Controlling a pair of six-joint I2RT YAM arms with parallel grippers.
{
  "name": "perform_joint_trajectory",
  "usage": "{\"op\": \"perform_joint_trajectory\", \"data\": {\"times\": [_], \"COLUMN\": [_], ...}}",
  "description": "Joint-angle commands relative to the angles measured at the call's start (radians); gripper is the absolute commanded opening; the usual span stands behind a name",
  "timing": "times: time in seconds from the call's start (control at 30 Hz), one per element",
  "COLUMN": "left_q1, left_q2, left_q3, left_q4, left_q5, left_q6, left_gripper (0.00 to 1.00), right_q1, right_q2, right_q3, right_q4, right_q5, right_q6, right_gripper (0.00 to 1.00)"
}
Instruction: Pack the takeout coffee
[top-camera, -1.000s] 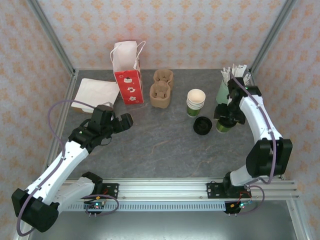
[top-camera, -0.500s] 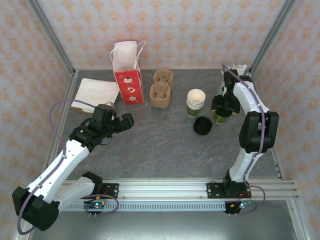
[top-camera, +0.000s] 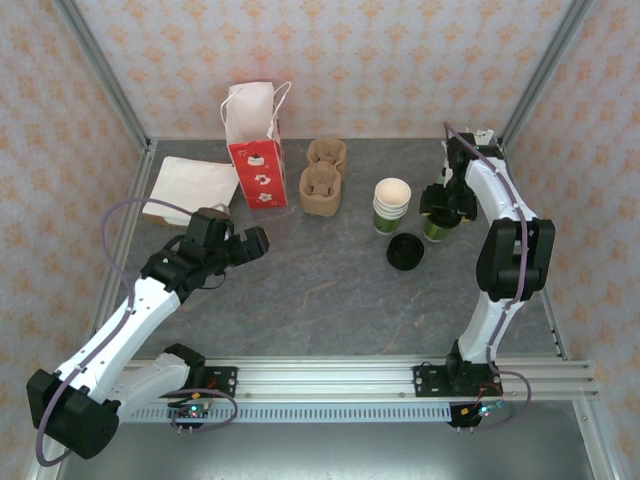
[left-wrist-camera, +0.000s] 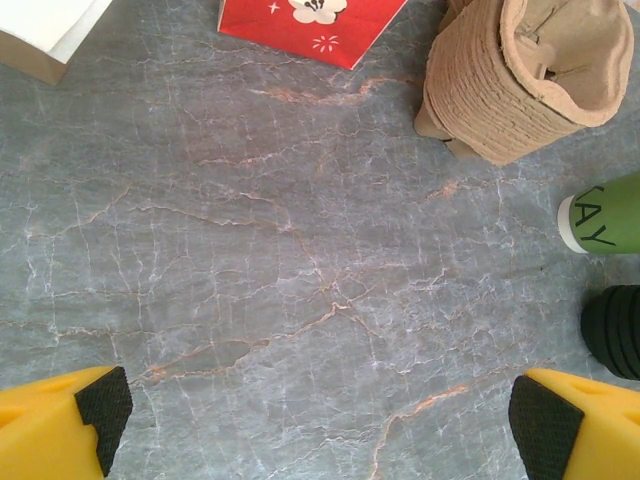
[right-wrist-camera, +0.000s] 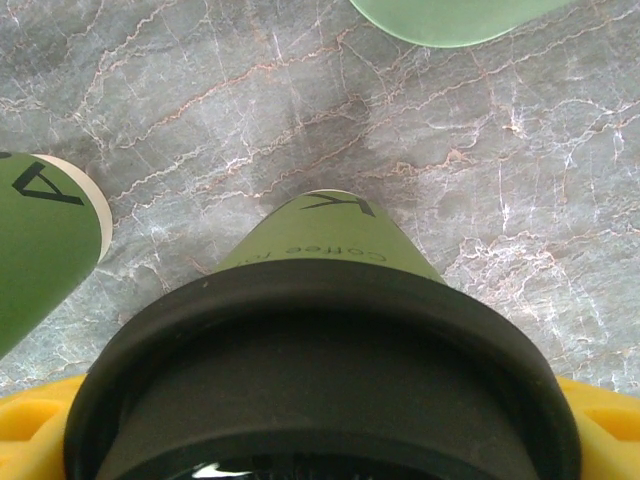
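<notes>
**Right hand on a lidded cup, left hand free**

My right arm stands steep and folds back toward the far right of the tabletop. There my right hand grasps a cup by its sides. The cup is upright, with its long axis vertical and its black lid on top. It is just right of the stack and near the mint cup. I cannot tell if its base touches the stone. On its green wall I read "Coffee", and the stack shows "AY". My left arm stretches diagonally, and my left hand is released, fingers wide apart.
</notes>
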Motion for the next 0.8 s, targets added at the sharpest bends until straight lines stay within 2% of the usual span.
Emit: {"op": "perform_joint_trajectory", "data": {"times": [0.0,0.33,0.67,0.77], "left_q1": [0.011,0.010,0.011,0.010], "left_q2": [0.008,0.022,0.014,0.013], "left_q3": [0.029,0.038,0.047,0.051], "left_q4": [0.015,0.021,0.009,0.001], "left_q5": [0.005,0.014,0.013,0.011], "left_q6": [0.000,0.008,0.009,0.012], "left_gripper": [1.00,1.00,1.00,1.00], "right_q1": [-0.003,-0.005,-0.005,-0.004], "right_q2": [-0.030,-0.095,-0.120,-0.137], "right_q3": [-0.025,-0.154,-0.167,-0.166], "right_q4": [-0.039,-0.009,0.005,0.007], "right_q5": [0.024,-0.004,0.020,0.020], "right_q6": [-0.020,-0.027,-0.011,-0.006], "right_gripper": [0.79,0.80,0.99,0.99]}}
